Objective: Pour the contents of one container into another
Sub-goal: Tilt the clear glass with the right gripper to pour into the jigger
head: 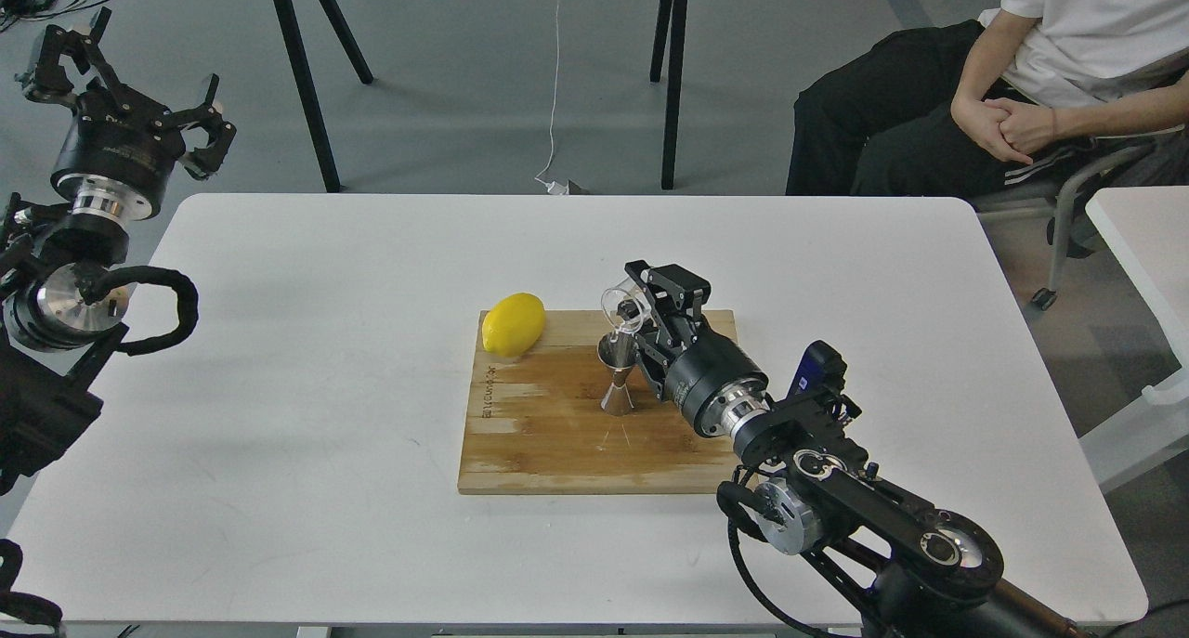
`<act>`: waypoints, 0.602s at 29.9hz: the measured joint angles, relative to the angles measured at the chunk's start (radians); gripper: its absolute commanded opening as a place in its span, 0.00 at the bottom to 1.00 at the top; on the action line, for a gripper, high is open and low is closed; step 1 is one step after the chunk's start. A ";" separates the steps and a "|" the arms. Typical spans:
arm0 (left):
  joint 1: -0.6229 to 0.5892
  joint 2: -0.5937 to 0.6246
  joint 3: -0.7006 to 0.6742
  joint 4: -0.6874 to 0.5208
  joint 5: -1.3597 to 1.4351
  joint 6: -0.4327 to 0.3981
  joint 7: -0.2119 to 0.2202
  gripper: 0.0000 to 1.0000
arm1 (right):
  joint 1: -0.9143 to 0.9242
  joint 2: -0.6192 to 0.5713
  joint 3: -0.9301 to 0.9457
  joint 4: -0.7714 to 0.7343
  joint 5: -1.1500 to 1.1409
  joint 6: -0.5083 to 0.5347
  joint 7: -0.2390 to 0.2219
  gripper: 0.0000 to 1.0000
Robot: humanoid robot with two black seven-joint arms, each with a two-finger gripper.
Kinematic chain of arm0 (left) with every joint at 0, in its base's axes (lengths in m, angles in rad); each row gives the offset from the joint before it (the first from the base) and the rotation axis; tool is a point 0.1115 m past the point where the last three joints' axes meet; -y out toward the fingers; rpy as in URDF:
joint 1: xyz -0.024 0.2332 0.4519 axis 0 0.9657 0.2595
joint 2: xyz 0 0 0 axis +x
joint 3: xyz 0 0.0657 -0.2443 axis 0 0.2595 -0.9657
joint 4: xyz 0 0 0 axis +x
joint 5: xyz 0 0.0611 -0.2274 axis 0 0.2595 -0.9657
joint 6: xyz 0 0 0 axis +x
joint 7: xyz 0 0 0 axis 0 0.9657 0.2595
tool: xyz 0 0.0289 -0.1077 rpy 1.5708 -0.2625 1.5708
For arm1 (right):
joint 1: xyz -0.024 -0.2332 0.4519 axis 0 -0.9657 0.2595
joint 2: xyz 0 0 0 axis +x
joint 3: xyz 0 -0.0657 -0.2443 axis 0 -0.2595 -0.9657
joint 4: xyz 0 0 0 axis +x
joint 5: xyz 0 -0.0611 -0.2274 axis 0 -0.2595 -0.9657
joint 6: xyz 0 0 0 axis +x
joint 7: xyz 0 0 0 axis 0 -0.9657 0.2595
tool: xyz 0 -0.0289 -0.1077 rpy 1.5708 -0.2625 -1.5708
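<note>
A small clear glass cup [620,307] is held tipped on its side, mouth toward the left, right above the mouth of the shiny steel jigger [617,374]. My right gripper [643,315] is shut on the cup. The jigger stands upright near the middle of a wooden cutting board [548,434]. My left gripper [121,76] is open and empty, raised beyond the table's far left corner, well away from the board.
A yellow lemon [513,324] lies on the board's far left corner. The board rests on a white table [307,387]. A seated person [1003,90] is beyond the far right corner, and black stand legs [307,81] rise behind the table.
</note>
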 measured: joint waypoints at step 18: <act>0.001 0.000 0.000 -0.001 0.000 0.000 0.000 1.00 | 0.004 -0.009 -0.019 -0.023 -0.040 -0.005 0.007 0.29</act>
